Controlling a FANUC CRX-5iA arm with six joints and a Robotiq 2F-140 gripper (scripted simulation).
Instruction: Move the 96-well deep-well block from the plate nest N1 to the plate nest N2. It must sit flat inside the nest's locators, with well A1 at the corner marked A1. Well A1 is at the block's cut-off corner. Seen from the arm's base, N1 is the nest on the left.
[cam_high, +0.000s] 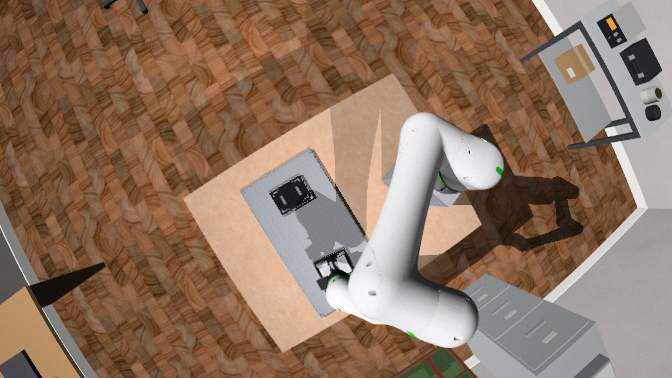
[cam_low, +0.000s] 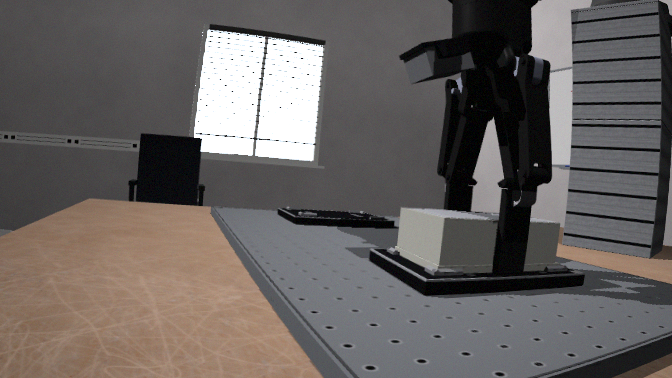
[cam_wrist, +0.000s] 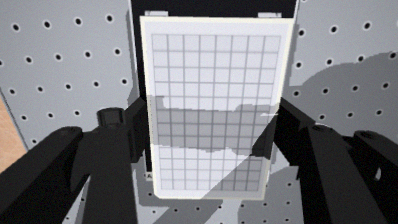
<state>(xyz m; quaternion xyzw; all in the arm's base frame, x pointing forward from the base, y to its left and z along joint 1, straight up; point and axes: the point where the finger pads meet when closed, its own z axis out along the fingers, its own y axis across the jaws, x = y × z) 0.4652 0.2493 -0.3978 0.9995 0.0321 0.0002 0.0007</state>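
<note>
Showing, at the left, the bare wooden table (cam_low: 100, 280), then a grey perforated plate (cam_low: 350, 310) lying on it. Resting towards the table's far edge, empty: the black plate nest N2 (cam_low: 335, 217). Sitting further right, nearer the table's right edge: the pale deep-well block (cam_low: 445, 240), lying flat in the black plate nest N1 (cam_low: 450, 285).

Hanging straight down over the block: the black gripper (cam_wrist: 212, 125), standing about half open. Meeting the block's two long sides at mid-length: the fingers, one on each side, apparently gripping it, with the block not yet lifted.

Looking like rigid moulded plastic: stiff, fairly light, smooth-walled and probably slippery. Calling for a squeeze across the narrow width, low on the walls and centred, so as to keep it from tilting. Failing to make out the cut-off A1 corner from here.
</note>
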